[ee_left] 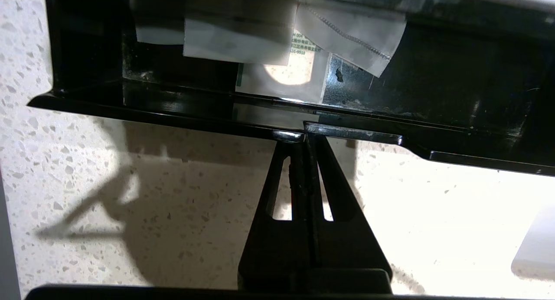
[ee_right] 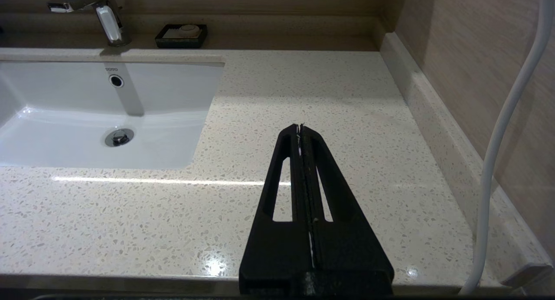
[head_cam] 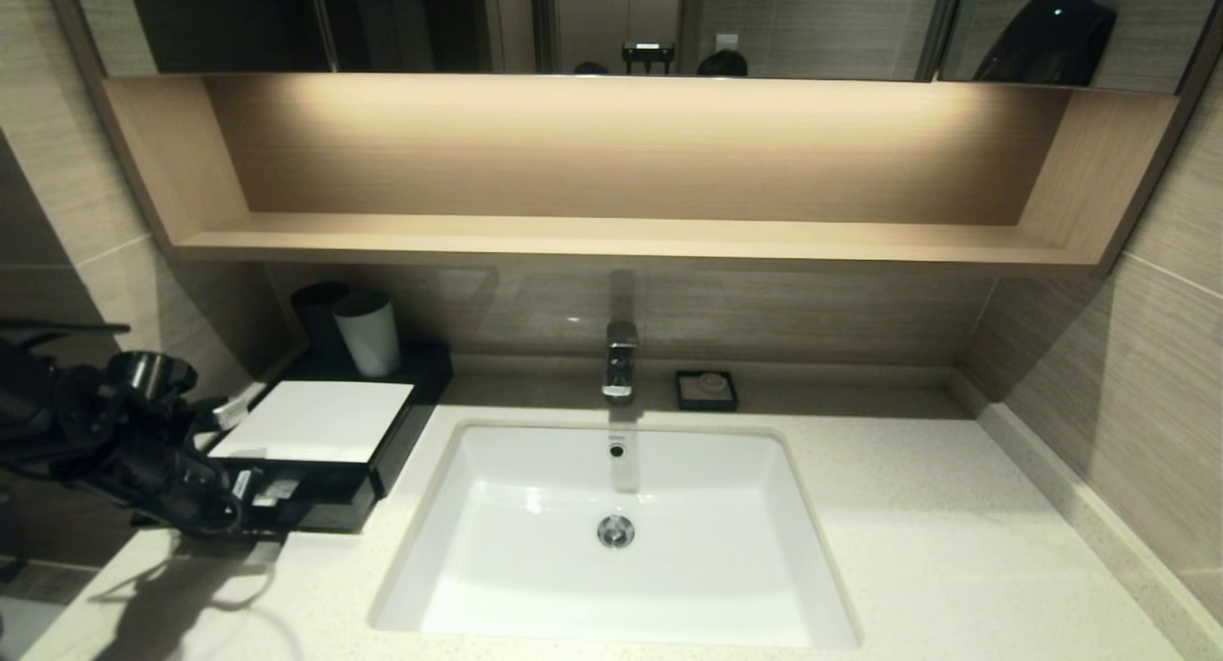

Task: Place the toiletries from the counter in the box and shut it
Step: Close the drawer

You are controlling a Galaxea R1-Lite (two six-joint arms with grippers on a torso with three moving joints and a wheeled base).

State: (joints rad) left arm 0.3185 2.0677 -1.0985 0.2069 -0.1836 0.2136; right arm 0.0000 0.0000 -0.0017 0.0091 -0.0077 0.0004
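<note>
The black box (head_cam: 387,451) with its white top panel (head_cam: 315,420) stands at the back left of the counter (head_cam: 955,546). Its front drawer (ee_left: 173,111) is pulled out. Several translucent toiletries packets (ee_left: 238,40) lie inside it and also show in the head view (head_cam: 277,490). My left gripper (ee_left: 303,137) is shut and holds nothing. Its tips rest against the drawer's front lip, and in the head view it (head_cam: 229,513) sits just in front of the drawer. A whitish part of my left arm shows at the box's left side. My right gripper (ee_right: 299,126) is shut and empty above the counter right of the basin.
The white basin (head_cam: 478,527) with its tap (head_cam: 619,360) lies in the middle of the counter. A small black soap dish (head_cam: 706,391) sits behind it. A white cup (head_cam: 368,331) and a dark cup (head_cam: 317,308) stand behind the box. Walls close both sides.
</note>
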